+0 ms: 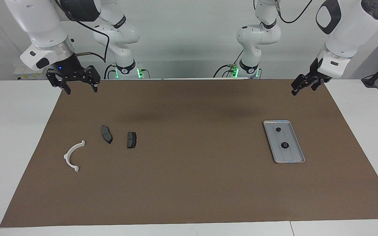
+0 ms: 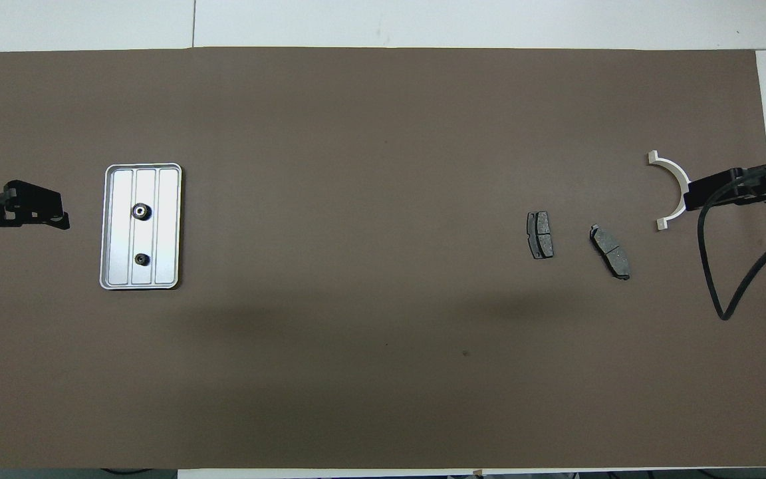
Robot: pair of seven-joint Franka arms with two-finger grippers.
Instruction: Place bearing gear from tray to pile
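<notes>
Brown mat (image 1: 189, 183), 2 gears (image 1: 284, 145) in tray (image 1: 294, 158), left hand (image 1: 302, 87) wide, right hand (image 1: 79, 86) wide, both raised apart.

The tray (image 1: 293, 156) looked like brushed silver-grey metal, smooth and faintly shiny, with pressed ridges running its length. On it sat two small bearing gears (image 1: 284, 145), dark metal with a dull sheen (their teeth were too fine for me to judge). The mat (image 1: 189, 183) under everything was matt brown, like paper or thin card, without gloss. The table (image 1: 11, 137) around it was smooth white laminate. In the pile, the bracket (image 1: 73, 156) looked like white plastic, smooth and satin, and the two brake pads (image 1: 131, 140) were dark grey, rough and matt. My arm casings (image 1: 349, 29) were glossy white plastic.
</notes>
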